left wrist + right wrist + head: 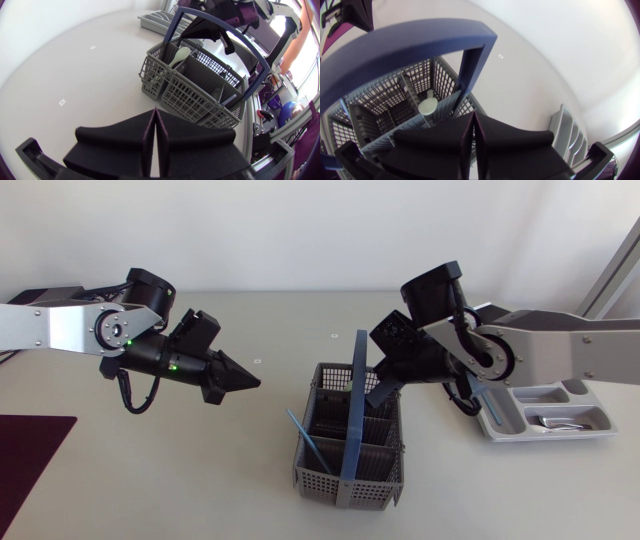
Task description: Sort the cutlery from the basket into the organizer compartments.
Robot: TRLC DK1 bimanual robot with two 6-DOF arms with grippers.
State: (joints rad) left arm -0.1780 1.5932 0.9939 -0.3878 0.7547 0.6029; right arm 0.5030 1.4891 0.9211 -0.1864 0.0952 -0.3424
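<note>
The grey cutlery basket [349,470] with an upright blue handle [354,400] stands in the middle of the table. A blue utensil [305,442] leans out of its left side. A white spoon [179,55] stands in a far compartment, also visible as the white spoon [427,106] just ahead of my right gripper. My left gripper [250,381] hangs shut and empty to the left of the basket [195,92]. My right gripper [384,394] is shut and empty over the basket's far right corner, beside the handle [410,45]. The grey organizer [505,423] lies at the right.
Metal cutlery [558,421] lies in a front compartment of the organizer, and a blue piece [491,406] lies near its left edge. A dark maroon mat [30,470] covers the table's front left corner. Bare table lies between mat and basket.
</note>
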